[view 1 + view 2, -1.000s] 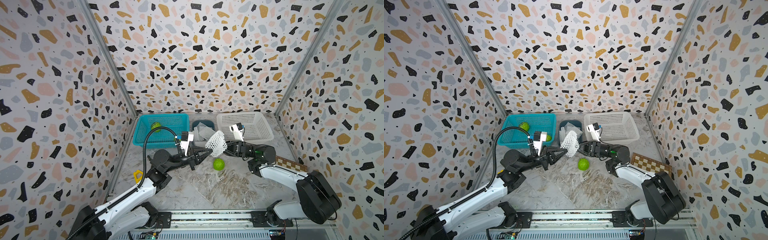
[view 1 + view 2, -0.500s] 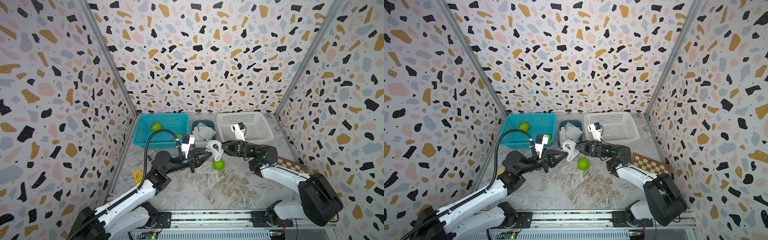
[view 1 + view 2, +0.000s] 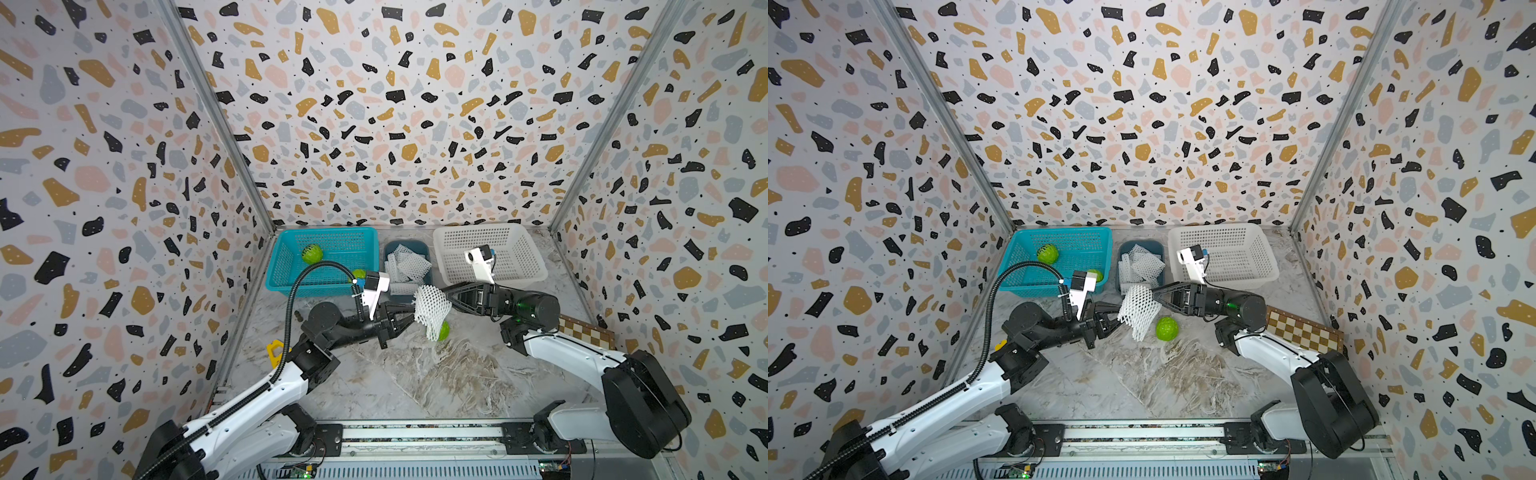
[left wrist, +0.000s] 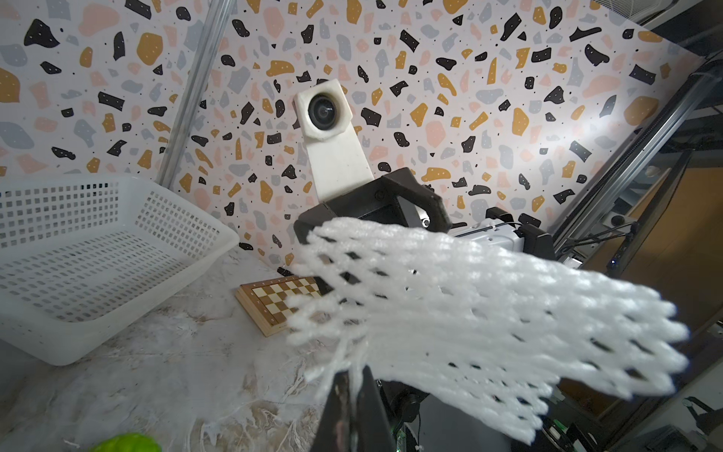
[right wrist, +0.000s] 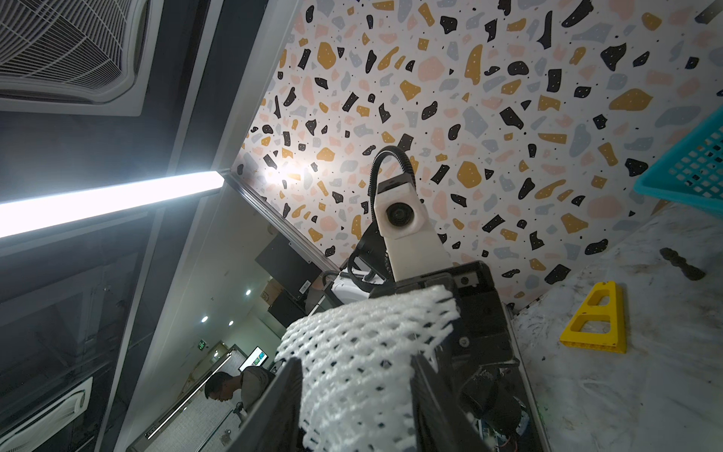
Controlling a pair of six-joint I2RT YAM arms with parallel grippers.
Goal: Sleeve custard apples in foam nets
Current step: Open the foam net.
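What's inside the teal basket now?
The teal basket holds one custard apple in the open and a second custard apple at its near corner, half covered by the left arm's wrist camera. The floor behind that camera is hidden.

Three custard apples (image 3: 1167, 328) are counted: two in the teal basket (image 3: 1075, 241), one on the desk (image 3: 1142, 386). One foam net (image 3: 1139, 309) is seen outside the blue bin (image 3: 1158, 248); those piled inside cannot be counted. One white basket (image 3: 1262, 257), one chessboard (image 3: 1304, 332) and one yellow triangular piece (image 5: 594, 325) are seen.
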